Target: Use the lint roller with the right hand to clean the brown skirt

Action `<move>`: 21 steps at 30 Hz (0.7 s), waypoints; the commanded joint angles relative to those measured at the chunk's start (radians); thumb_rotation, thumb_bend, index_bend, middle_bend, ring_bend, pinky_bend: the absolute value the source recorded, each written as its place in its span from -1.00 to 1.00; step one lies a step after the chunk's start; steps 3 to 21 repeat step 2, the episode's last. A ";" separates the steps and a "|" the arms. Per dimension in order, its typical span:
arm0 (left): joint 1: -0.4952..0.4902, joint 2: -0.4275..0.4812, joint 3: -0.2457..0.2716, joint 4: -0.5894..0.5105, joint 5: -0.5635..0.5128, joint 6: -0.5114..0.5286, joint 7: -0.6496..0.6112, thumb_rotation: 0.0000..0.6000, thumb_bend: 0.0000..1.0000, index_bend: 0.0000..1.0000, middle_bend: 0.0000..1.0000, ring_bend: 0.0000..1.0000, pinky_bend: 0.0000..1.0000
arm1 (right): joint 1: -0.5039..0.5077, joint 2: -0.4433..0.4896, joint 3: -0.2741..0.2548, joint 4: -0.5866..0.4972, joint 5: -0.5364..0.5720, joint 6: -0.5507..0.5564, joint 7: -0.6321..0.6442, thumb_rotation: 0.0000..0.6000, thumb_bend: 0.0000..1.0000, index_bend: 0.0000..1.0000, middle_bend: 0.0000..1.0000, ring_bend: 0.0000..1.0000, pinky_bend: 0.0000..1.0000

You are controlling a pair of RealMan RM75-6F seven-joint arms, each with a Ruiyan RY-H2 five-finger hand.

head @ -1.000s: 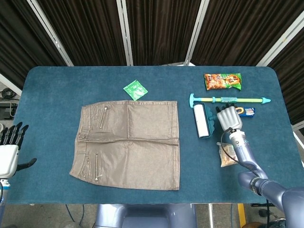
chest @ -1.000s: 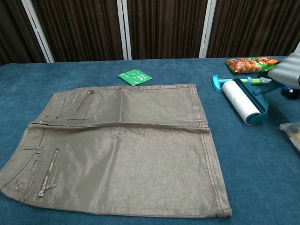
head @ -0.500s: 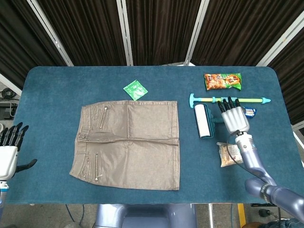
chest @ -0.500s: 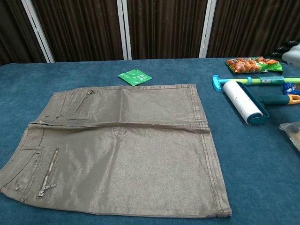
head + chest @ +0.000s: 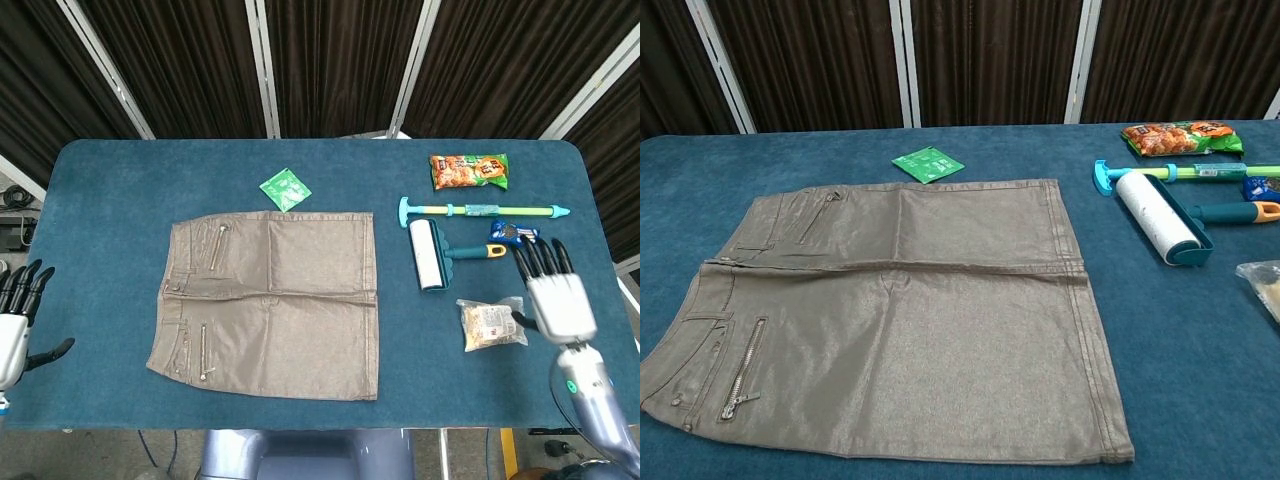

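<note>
Head view: lint roller (image 5: 425, 254) beside toy pump (image 5: 480, 210), perhaps touching.

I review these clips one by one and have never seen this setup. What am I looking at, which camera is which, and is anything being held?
Two cameras on a two-armed robot: one looks down from its head, one forward from its chest. Its right hand and left hand show only from the head, fingers spread, holding nothing. On the blue table lie the brown skirt, the lint roller to its right, a green packet, a snack bag, a long green stick, a small blue item and a clear pouch.
</note>
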 commanded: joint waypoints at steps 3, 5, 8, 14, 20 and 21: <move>0.008 0.002 0.006 0.000 0.016 0.015 -0.009 1.00 -1.00 -1.00 -1.00 -1.00 -1.00 | -0.064 0.012 -0.043 0.023 -0.069 0.070 0.009 1.00 -1.00 -1.00 -1.00 -1.00 -1.00; 0.008 0.002 0.006 0.000 0.016 0.015 -0.009 1.00 -1.00 -1.00 -1.00 -1.00 -1.00 | -0.064 0.012 -0.043 0.023 -0.069 0.070 0.009 1.00 -1.00 -1.00 -1.00 -1.00 -1.00; 0.008 0.002 0.006 0.000 0.016 0.015 -0.009 1.00 -1.00 -1.00 -1.00 -1.00 -1.00 | -0.064 0.012 -0.043 0.023 -0.069 0.070 0.009 1.00 -1.00 -1.00 -1.00 -1.00 -1.00; 0.008 0.002 0.006 0.000 0.016 0.015 -0.009 1.00 -1.00 -1.00 -1.00 -1.00 -1.00 | -0.064 0.012 -0.043 0.023 -0.069 0.070 0.009 1.00 -1.00 -1.00 -1.00 -1.00 -1.00; 0.008 0.002 0.006 0.000 0.016 0.015 -0.009 1.00 -1.00 -1.00 -1.00 -1.00 -1.00 | -0.064 0.012 -0.043 0.023 -0.069 0.070 0.009 1.00 -1.00 -1.00 -1.00 -1.00 -1.00; 0.008 0.002 0.006 0.000 0.016 0.015 -0.009 1.00 -1.00 -1.00 -1.00 -1.00 -1.00 | -0.064 0.012 -0.043 0.023 -0.069 0.070 0.009 1.00 -1.00 -1.00 -1.00 -1.00 -1.00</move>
